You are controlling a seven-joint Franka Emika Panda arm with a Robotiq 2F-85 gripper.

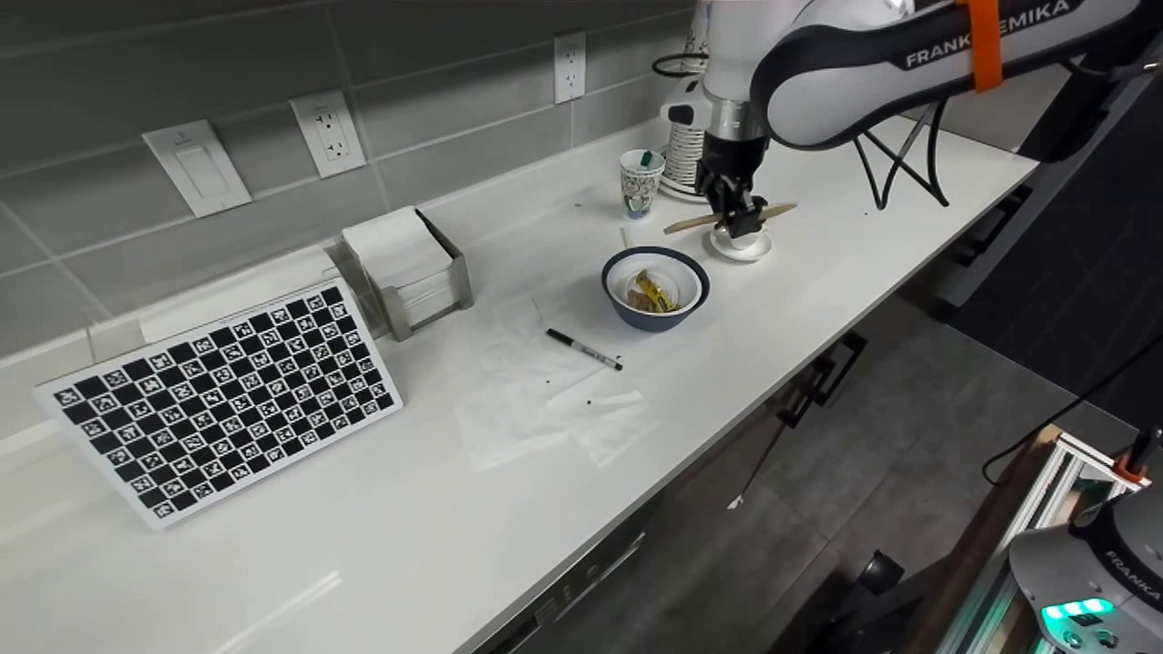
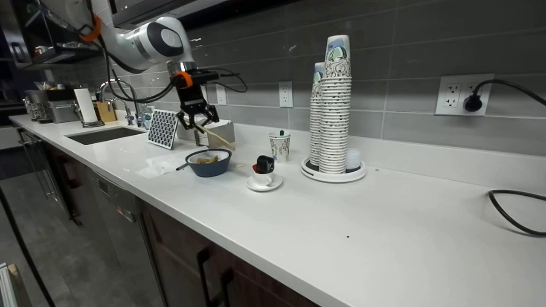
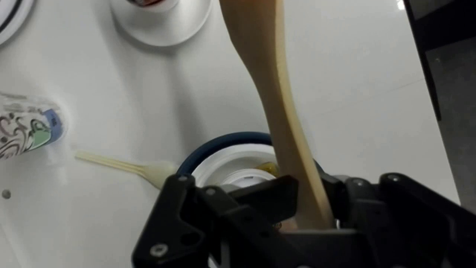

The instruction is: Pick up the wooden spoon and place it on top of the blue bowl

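Wooden spoon (image 3: pixel 276 85) in the grip of the end effector (image 3: pixel 311 188), up off the counter (image 1: pixel 391 545).

The end effector pinches the spoon from both sides at its narrow part; the broad end runs past the top edge of the wrist view. Tilted in both exterior views, the spoon is apart from the blue bowl (image 2: pixel 209 169), which sits upright with a yellow packet (image 1: pixel 661 291) inside and shows behind the pinched stretch in the wrist view. Just beside the bowl lies a pale utensil (image 3: pixel 110 162), and near it a black marker (image 1: pixel 584 349). Near the bowl, a white cup (image 2: pixel 262 178) with dark packets (image 2: pixel 265 164) stands on a saucer (image 2: pixel 261 188). Farther out are a patterned paper cup (image 2: pixel 280 147), cup stacks (image 2: pixel 335 123) on a round tray (image 2: pixel 335 178), and a checkered board (image 1: pixel 227 400).
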